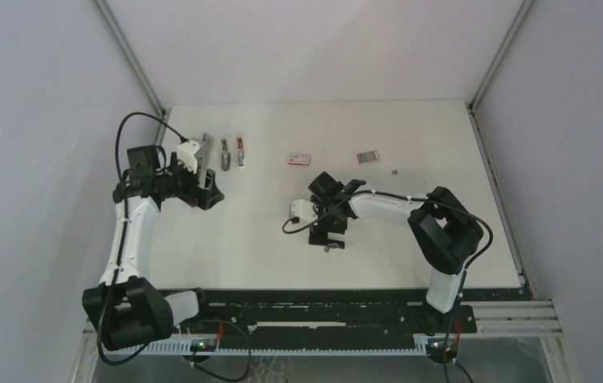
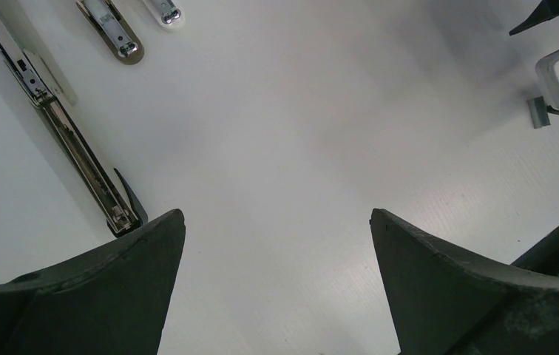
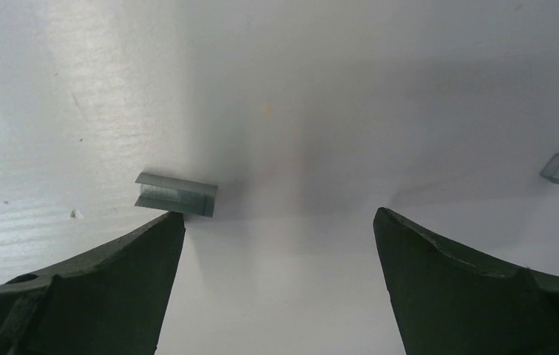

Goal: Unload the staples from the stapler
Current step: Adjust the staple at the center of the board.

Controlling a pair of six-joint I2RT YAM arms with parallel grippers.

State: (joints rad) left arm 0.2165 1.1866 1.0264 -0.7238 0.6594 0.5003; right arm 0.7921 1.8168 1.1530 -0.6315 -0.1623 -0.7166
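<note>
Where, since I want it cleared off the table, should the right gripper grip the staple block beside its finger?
From straight above: the staple block lies flat and low. Probably pinch its short ends, since its length runs along the closing line of the open right gripper; first shift sideways to straddle it.

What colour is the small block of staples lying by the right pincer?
The staple block is metallic grey, clearest in the right wrist view.
</note>
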